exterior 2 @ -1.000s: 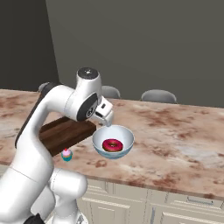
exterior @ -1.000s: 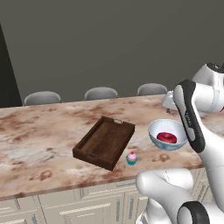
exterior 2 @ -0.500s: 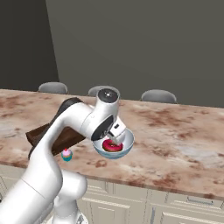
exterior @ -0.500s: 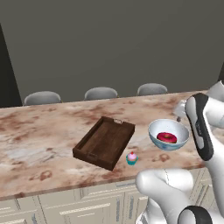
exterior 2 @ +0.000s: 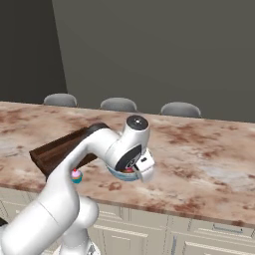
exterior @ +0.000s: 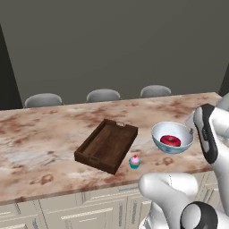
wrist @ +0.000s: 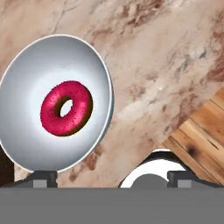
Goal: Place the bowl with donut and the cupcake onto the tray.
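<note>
Change since a second ago: the arm has swung forward and down over the bowl (exterior: 172, 137), its wrist now low above the bowl's near edge; bowl, cupcake and tray lie where they did.

Bowl: round, white inside, pale blue pattern outside. Stands on the marbled brown table (exterior: 40, 143), to the right of the tray and apart from it. In the hand view it sits at the left, seen from above. In the right base view the arm covers most of it.

Donut (wrist: 66, 107): ring with red-pink icing, lying flat in the bottom of the bowl, a little off centre.

Cupcake (exterior: 134, 161): teal wrapper, pink frosting, upright on the table near its front edge, just beside the tray's near right corner and apart from the bowl.

Tray (exterior: 107, 145): dark brown wood, low sides, small metal handles at the ends, set at an angle on the table, nothing in it. A bit of it shows at the lower left edge of the hand view.

Gripper (wrist: 112, 178): jaws spread wide, holding nothing; one tip stands by the bowl's rim, the other on the side away from the tray.

Background: three grey chair backs (exterior: 103, 95) behind the far edge of the table; pale cabinet fronts (exterior: 67, 210) below its near edge.
</note>
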You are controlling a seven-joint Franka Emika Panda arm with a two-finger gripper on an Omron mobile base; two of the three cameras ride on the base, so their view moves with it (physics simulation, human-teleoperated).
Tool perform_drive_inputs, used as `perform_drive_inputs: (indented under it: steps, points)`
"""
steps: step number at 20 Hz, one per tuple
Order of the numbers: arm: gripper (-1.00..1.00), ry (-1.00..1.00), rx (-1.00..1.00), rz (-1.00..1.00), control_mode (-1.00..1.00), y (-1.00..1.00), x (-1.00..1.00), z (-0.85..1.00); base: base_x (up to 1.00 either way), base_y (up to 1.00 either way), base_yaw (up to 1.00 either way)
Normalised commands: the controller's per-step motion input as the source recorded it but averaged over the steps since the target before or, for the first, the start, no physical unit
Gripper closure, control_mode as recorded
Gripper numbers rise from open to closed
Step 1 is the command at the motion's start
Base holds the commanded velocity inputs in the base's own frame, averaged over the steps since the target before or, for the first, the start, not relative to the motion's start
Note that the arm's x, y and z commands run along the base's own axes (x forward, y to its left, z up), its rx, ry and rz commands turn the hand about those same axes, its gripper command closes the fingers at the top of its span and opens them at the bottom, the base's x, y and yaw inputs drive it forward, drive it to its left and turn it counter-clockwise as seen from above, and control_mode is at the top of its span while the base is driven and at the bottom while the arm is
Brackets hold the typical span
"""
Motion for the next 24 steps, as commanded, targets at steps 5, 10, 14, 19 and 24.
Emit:
perform_drive_inputs:
  steps: [5,10,14,19,24]
  points:
    - [-1.0,0.13,0.07,-0.13,-1.0,-0.18,0.03,-0.51,0.0,0.0,0.0]
    - [-1.0,0.01,0.2,-0.07,-1.0,-0.09,0.18,-0.37,0.0,0.0,0.0]
    - [-1.0,-0.02,0.2,-0.05,-1.0,-0.05,0.24,-0.19,0.0,0.0,0.0]
    - [-1.0,-0.01,0.15,-0.05,-1.0,-0.01,0.25,-0.14,0.0,0.0,0.0]
    - [-1.0,-0.02,0.1,-0.04,-1.0,0.0,0.29,-0.23,0.0,0.0,0.0]
